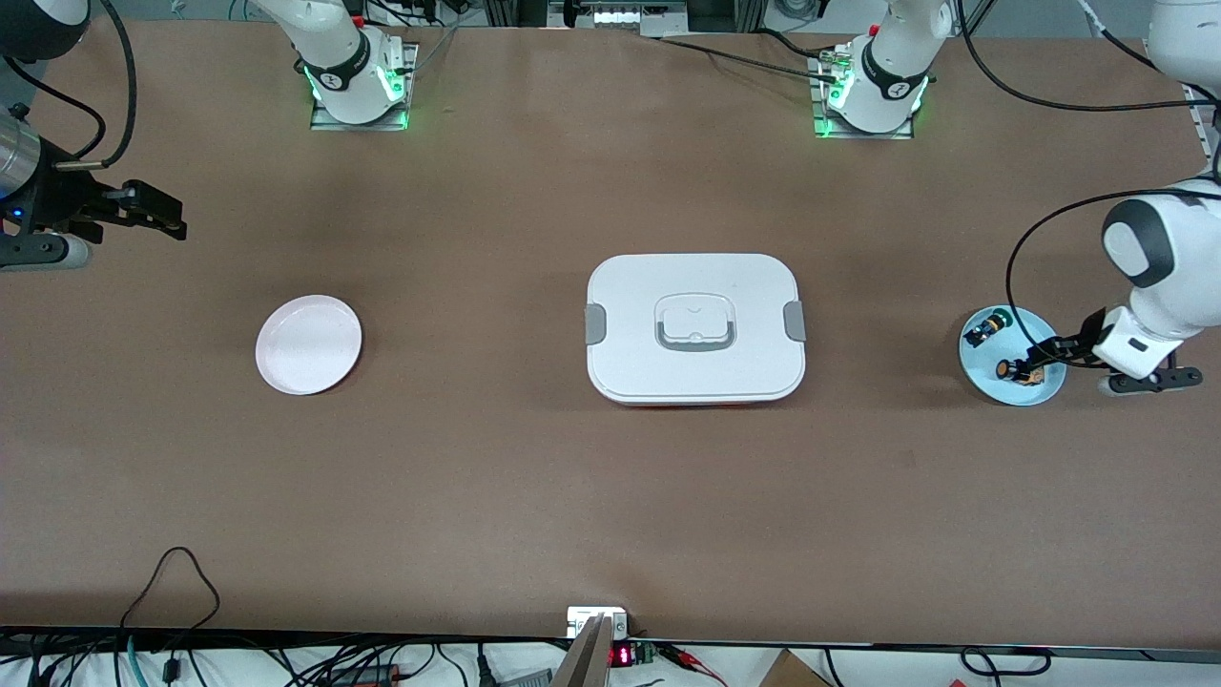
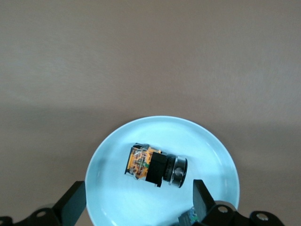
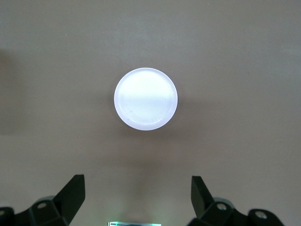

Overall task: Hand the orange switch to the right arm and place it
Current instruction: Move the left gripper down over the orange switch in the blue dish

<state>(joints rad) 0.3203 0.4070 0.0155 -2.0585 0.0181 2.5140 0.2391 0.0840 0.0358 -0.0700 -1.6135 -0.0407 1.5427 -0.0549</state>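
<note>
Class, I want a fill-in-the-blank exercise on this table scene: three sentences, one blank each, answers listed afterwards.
1. The orange switch lies on the pale ____ plate.
2. The left hand hangs over that plate with its fingers ____.
3. The closed white box sits between that plate and the ____ plate.

Missing words: blue; open; pink

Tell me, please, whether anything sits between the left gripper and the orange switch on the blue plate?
Nothing visible does. The left gripper hangs over the blue plate with open jaws, and the orange switch lies bare on it. The second switch lies apart.
</note>
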